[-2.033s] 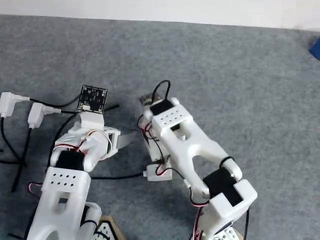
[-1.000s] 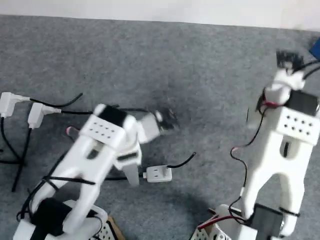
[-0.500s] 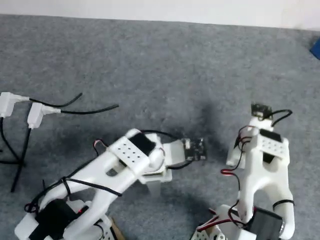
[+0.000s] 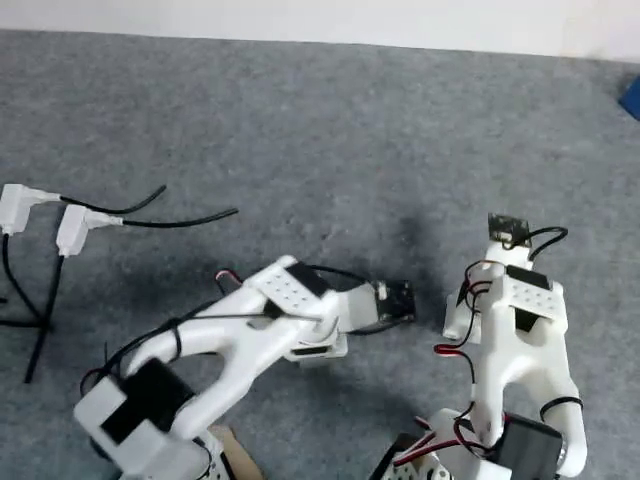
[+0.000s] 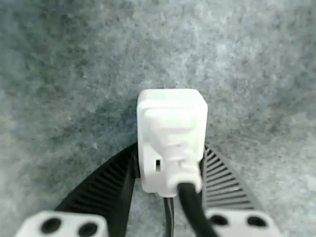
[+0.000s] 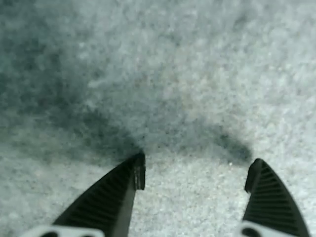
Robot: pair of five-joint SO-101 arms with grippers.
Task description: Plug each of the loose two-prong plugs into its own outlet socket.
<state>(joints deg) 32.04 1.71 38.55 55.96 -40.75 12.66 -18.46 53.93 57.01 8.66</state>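
Where your left arm [image 4: 250, 330] swung in (lower centre): left gripper [image 5: 170, 148] clamped on the socket [image 5: 170, 123].
Right gripper [image 6: 195, 173]: withdrawn to lower right, jaws apart over carpet [image 6: 173, 59].
Plugs [image 4: 72, 230]: left edge, already in their sockets.

Robot arms: two are counted, the left arm [image 4: 250, 330] and the right arm [image 4: 515, 340].
Grippers: two are counted, the left gripper [image 5: 170, 148] and the right gripper [image 6: 196, 168].
Camera boards: two are listed, the left arm's board [image 4: 398, 298] and the right arm's board [image 4: 508, 230].
Two-prong plugs: three are counted, all white, the first plug [image 4: 14, 205], the second plug [image 4: 72, 230] and the third plug.
Outlet sockets [image 5: 170, 123]: three are recorded, all white.
Black cables [image 4: 150, 222]: no count can be given where they cross.
Blue object [image 4: 631, 97]: one is noted.
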